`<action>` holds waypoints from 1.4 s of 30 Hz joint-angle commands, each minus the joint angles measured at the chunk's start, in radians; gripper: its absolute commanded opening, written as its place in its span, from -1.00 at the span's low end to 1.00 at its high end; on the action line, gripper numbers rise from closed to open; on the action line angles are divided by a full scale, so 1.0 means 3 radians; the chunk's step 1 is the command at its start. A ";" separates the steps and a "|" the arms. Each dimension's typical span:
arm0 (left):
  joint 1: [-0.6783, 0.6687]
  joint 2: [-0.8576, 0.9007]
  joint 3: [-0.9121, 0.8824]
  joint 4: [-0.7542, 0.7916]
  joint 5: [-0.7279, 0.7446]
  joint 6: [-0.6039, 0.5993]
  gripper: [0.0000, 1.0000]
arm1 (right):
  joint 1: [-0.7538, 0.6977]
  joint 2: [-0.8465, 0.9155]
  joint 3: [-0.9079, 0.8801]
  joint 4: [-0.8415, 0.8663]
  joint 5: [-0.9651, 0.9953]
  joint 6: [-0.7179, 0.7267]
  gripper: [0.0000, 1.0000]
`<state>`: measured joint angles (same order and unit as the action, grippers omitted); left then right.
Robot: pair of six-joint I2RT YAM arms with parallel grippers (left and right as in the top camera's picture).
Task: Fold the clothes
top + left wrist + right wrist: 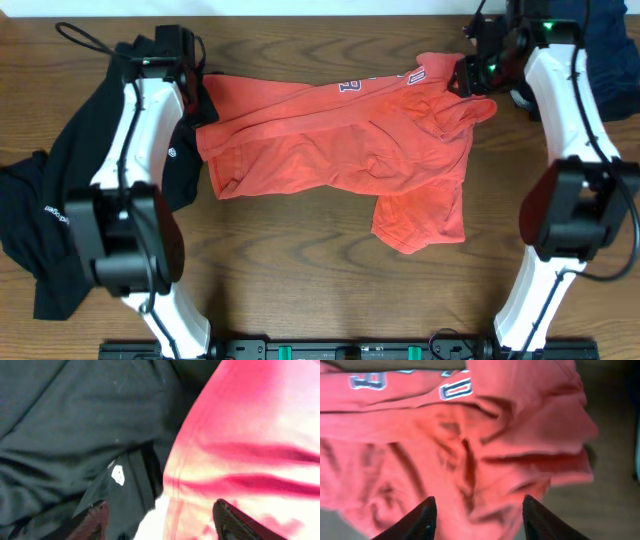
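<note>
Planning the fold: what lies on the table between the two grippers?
The crumpled red-orange T-shirt fills the stretch from the left gripper to the right gripper, seen in the overhead view.

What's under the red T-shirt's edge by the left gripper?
The black top appears to run in under the red-orange T-shirt at its hem. How far it reaches beneath cannot be seen, since the shirt covers it.

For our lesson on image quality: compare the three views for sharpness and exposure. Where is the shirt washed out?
Overhead: sharp, evenly lit, shirt true orange-red. Left wrist: blurred, shirt blown out to pink-white glare, black top dim. Right wrist: soft focus, lettering smeared, colour not washed out.
</note>
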<state>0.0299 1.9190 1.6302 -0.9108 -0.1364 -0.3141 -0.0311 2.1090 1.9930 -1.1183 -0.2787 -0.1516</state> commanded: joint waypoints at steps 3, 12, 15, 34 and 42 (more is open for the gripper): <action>0.0004 -0.0670 0.0011 -0.0270 0.0337 -0.0159 0.42 | 0.0022 -0.0685 0.0014 -0.0305 -0.0069 0.0198 0.12; -0.0323 -0.0927 -0.0043 -0.0890 0.0392 -0.0183 0.42 | 0.0051 -0.0984 -0.0001 -0.1150 -0.0008 0.0231 0.27; -0.0411 -0.0927 -0.0214 -0.0910 0.0392 -0.0179 0.42 | 0.0164 -0.0984 -0.0126 -0.1232 0.0009 0.0230 0.36; -0.0459 -0.0758 -0.1591 0.0441 0.0154 0.0600 0.39 | 0.0716 -0.0996 -0.1528 -0.0637 0.0153 0.0511 0.29; -0.0458 -0.0296 -0.1601 0.0518 0.0345 0.0598 0.31 | 0.0872 -0.1167 -0.1564 -0.0559 0.0509 0.0823 0.28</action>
<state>-0.1078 1.8038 1.1534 -0.7486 -0.0650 -0.1577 0.2077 1.8061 1.5288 -1.2907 -0.2077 0.0219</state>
